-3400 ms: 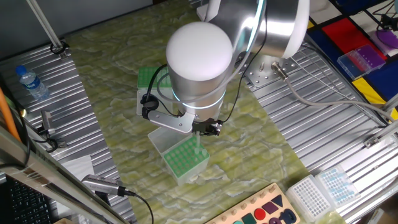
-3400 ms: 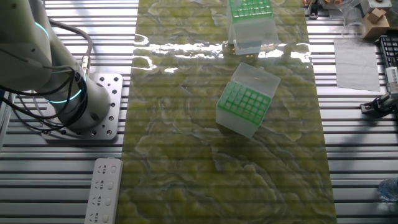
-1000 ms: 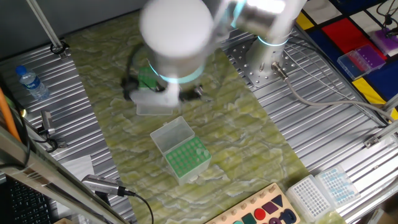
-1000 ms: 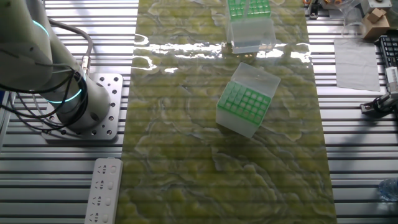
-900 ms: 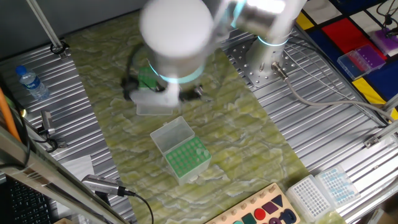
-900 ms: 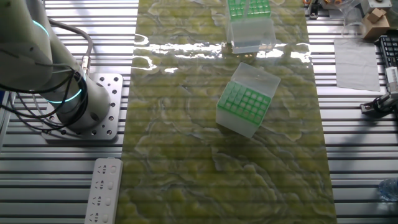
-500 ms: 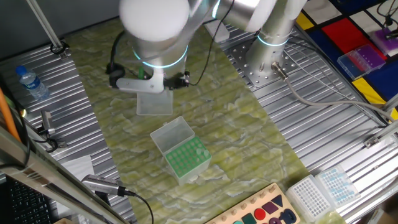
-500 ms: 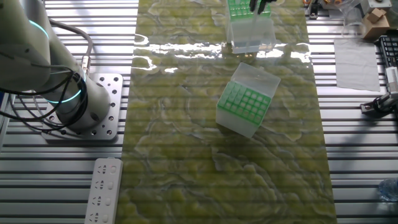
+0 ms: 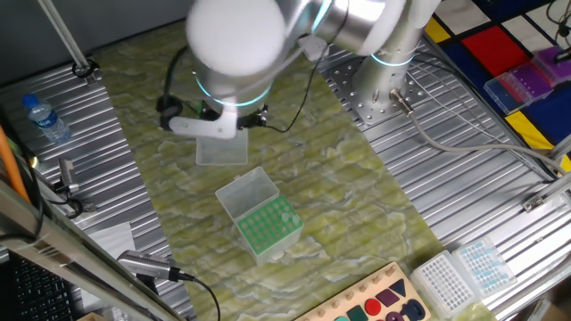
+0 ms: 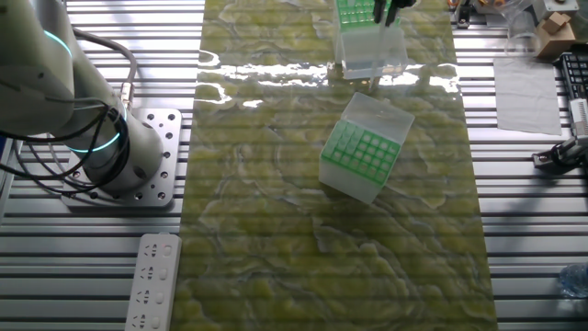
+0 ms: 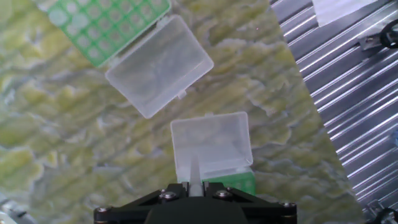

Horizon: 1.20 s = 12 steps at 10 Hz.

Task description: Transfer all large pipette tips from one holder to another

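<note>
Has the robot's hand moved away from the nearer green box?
Yes. It left the nearer green box and now hangs over the farther box's open lid.

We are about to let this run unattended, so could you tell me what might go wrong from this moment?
The pipette tip pokes out between the fingers of the gripper with most of it showing; it could sit crooked and miss its hole. Both holders have an open hinged lid lying flat beside the green rack, which the descending hand might clip. The arm hides that rack in one fixed view.

near holder mid-mat | far holder behind it, apart
</note>
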Motion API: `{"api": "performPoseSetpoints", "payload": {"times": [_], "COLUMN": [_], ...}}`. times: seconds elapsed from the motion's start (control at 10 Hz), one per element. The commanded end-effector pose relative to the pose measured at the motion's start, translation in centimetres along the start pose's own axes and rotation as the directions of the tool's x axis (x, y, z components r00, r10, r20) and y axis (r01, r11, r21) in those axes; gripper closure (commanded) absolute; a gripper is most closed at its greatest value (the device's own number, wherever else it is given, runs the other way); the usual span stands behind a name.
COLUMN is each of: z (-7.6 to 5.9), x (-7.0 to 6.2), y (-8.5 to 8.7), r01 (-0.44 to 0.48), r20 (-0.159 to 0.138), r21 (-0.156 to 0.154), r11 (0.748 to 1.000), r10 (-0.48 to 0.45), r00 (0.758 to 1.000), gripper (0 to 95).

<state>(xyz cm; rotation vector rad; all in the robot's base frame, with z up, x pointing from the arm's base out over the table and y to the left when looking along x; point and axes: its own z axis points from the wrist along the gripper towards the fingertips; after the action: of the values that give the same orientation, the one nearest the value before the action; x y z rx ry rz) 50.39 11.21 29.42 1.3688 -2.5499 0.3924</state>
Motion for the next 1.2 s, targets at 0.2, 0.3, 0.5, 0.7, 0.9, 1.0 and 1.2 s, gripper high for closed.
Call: {"api": "performPoseSetpoints", "payload": {"times": [0.2, 0.3, 0.5, 0.7, 0.9, 1.0, 1.2], "z": [0.3, 0.3, 0.3, 0.3, 0.6, 1.0, 1.7], "x": [0.5, 0.5, 0.5, 0.5, 1.4, 2.8, 5.0], "y": [0.2, 0.2, 0.2, 0.2, -0.2, -0.8, -1.6], "r01": [-0.147, -0.192, -0.249, -0.229, -0.190, -0.167, -0.134], "r20": [0.095, 0.099, 0.097, 0.092, 0.099, 0.105, 0.112], "r21": [-0.048, -0.047, -0.056, -0.054, -0.050, -0.044, -0.027], "r11": [0.988, 0.980, 0.967, 0.972, 0.981, 0.985, 0.991], "r10": [0.151, 0.196, 0.254, 0.233, 0.194, 0.171, 0.136], "r00": [0.984, 0.976, 0.962, 0.968, 0.976, 0.980, 0.984], "gripper": [95.0, 95.0, 95.0, 95.0, 95.0, 95.0, 95.0]}}
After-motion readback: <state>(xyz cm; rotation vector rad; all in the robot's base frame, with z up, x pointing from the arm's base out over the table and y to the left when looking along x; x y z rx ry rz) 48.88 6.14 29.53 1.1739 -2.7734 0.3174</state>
